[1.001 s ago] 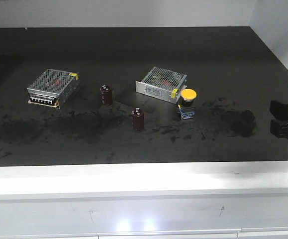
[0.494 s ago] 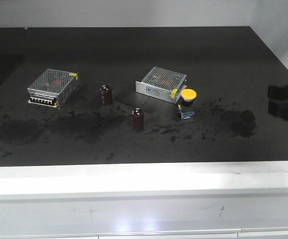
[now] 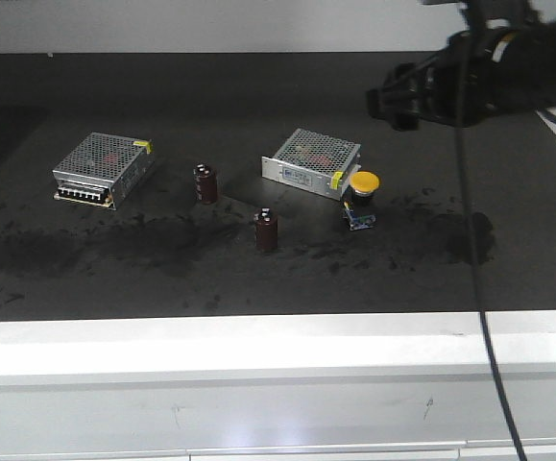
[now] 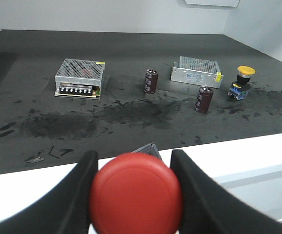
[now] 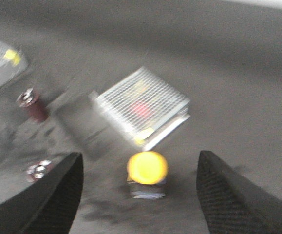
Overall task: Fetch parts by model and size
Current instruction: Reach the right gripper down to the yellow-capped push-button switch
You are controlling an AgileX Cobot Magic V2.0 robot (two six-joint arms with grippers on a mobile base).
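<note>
Right arm: black, bulky housing, slight sheen; thin black cable trailing from it; left tool: two smooth matte-black curved fingers; right tool: black fingers, fine cross-hatch texture; view blurred.

The left gripper holds the red-capped push-button low in the foreground, dark fingers against both sides of its cap. Beyond, on the smudged black worktop, one mesh-topped box sits left and a second mesh-topped box right. One maroon capacitor stands upright between them and another capacitor nearer. The yellow-capped push-button stands just right of the second box
</note>
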